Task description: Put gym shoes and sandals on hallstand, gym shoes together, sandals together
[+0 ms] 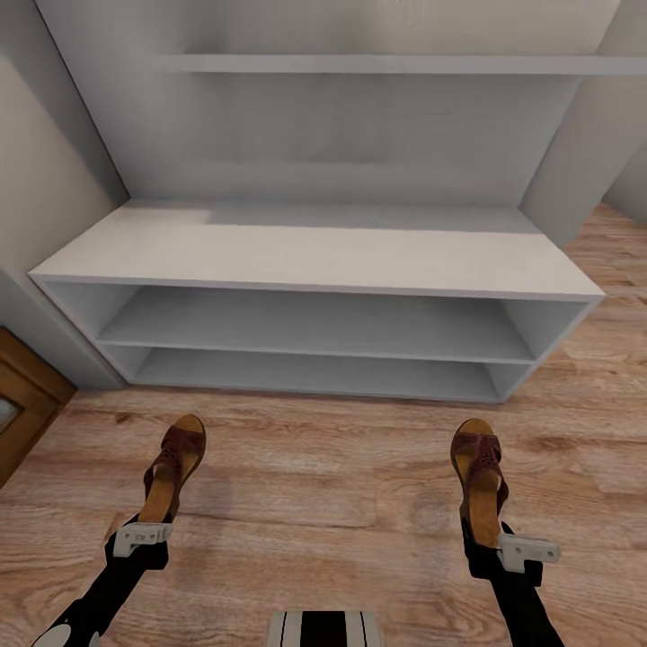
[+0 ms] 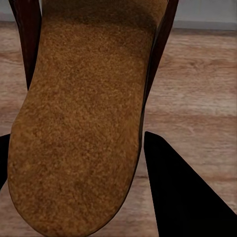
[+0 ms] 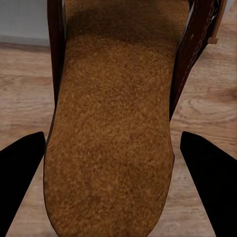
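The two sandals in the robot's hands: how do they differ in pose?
The left sandal leans over, its toe slanting toward the right, so its side strap faces the head camera; the right sandal lies flatter, showing more of its tan footbed. The left sandal sits at the left hand, the right sandal at the right hand. Both point toward the hallstand.

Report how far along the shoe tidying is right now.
Done: nothing is on the hallstand yet; its top and both tiers look bare. In hand: the left gripper holds one sandal by its heel end and the right gripper holds the other sandal, both facing the rack above the corridor floor. Left: set both sandals side by side on the rack, then fetch the gym shoes.
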